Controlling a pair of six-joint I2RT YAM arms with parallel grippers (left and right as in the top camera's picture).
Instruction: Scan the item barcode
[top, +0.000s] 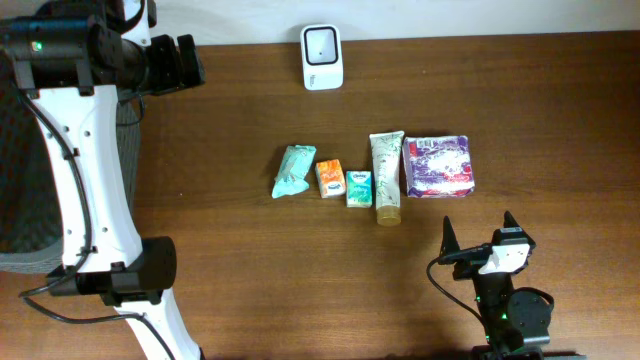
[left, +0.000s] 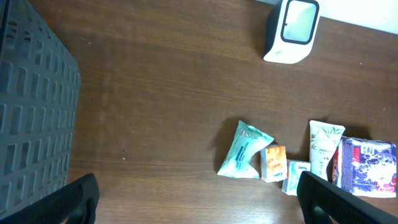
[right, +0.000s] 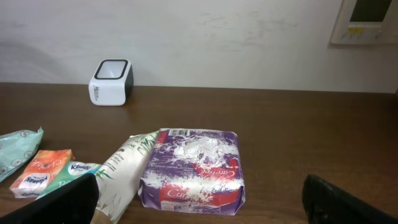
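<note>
**benchrat:** Which item first, and where do you grab it?

**yam_op:** Starting from my end. The right gripper (top: 478, 232) sits at the near table edge, jaws spread wide with nothing between them. Just ahead lies the purple pack (top: 438, 166), flat on the table, so I'm guessing that's the pick. It looks like soft goods in crinkly film: light, squashy, probably a bit slick. I'd pinch across the short sides and squeeze gently, since the film may slide over what's inside. In the right wrist view I think there's a barcode on its far end, but it's too small to be sure.

**benchrat:** And the rest?

**yam_op:** The tube (top: 386, 175) is right up against its left side, cap toward me. It's firmer and rounder, so it might roll. Further left are the green pack (top: 359, 187), orange pack (top: 329, 177) and teal pouch (top: 292, 171), all small and soft. The scanner (top: 322, 56) stands at the far edge by the wall, well apart from the row. The left gripper (top: 195, 62) hangs far left near the grey basket (left: 31, 124) — also wide open and empty.
</note>
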